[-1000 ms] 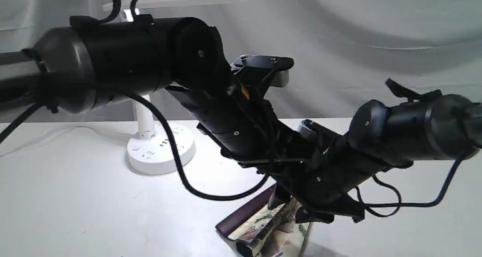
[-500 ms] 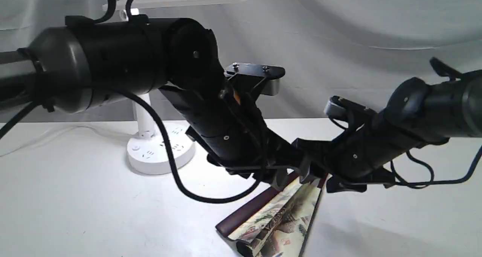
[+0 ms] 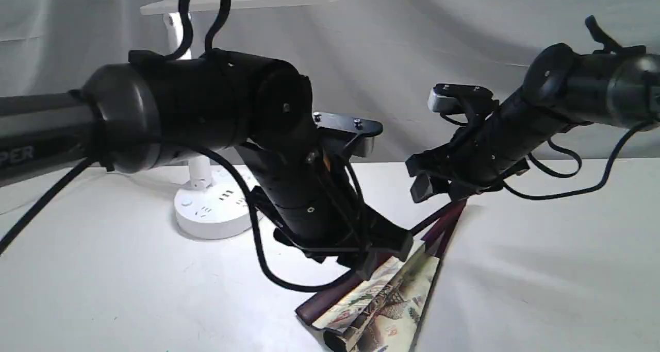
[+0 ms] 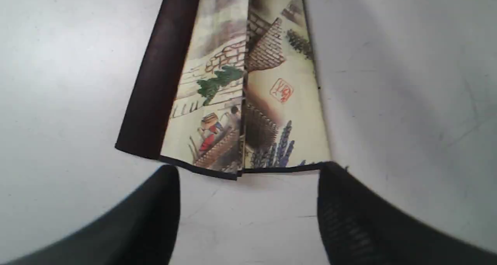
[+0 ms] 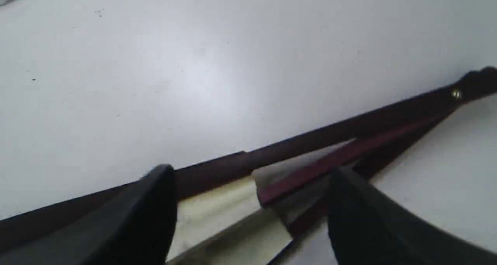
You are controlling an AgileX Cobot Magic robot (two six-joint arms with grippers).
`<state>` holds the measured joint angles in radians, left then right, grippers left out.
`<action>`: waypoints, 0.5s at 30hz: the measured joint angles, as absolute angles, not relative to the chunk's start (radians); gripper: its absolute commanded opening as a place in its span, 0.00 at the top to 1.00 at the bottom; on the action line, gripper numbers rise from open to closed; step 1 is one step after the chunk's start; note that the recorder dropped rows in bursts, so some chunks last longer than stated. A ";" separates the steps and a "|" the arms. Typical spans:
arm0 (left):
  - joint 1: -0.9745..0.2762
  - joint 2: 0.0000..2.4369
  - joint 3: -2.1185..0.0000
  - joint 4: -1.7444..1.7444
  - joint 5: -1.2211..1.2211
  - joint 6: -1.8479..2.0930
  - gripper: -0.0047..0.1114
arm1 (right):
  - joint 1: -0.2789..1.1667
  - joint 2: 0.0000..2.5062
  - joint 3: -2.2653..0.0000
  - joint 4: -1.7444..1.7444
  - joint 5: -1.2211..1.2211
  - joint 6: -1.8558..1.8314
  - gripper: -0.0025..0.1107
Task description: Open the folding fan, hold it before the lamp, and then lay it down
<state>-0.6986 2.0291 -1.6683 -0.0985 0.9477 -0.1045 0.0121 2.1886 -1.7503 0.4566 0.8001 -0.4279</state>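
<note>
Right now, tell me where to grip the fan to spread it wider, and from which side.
Grip the dark guard on the fan's edge nearer the lamp, near its wide end, coming down from above, jaws across its width. It looks a stiff strip lying flat and uncovered; the pleats beside it are thin paper.

Both arms matt black. Left arm (image 3: pixel 206 110): fat cylindrical housings, dark grey end cap (image 3: pixel 121 117), small silver screws (image 3: pixel 285 106), white lettering "PER" (image 3: pixel 18 155). Right arm (image 3: pixel 567 89): silver-grey camera block (image 3: pixel 442 100) at wrist. Black cables (image 3: pixel 256 249) loop off both. Left gripper (image 4: pixel 250 170): black fingers (image 4: pixel 349 226), finely ribbed.
</note>
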 measured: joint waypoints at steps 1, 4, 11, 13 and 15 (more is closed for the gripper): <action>-0.699 2.034 -1.668 -0.091 0.948 -0.107 0.51 | 0.012 2.210 -1.766 0.454 0.796 -0.444 0.47; -0.699 2.036 -1.668 -0.078 0.946 -0.111 0.51 | 0.012 2.267 -1.809 0.454 0.752 -0.492 0.47; -0.699 2.036 -1.668 -0.071 0.944 -0.115 0.51 | 0.012 2.379 -1.896 0.458 0.665 -0.513 0.47; -0.699 2.036 -1.668 -0.071 0.944 -0.115 0.51 | 0.012 2.399 -1.920 0.458 0.658 -0.513 0.47; -0.699 2.036 -1.668 -0.071 0.944 -0.115 0.51 | 0.012 2.413 -1.937 0.456 0.651 -0.516 0.47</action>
<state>-0.6986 2.0357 -1.6683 -0.0714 0.9439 -0.1153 0.0121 2.4134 -1.9375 0.4561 0.6506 -0.5155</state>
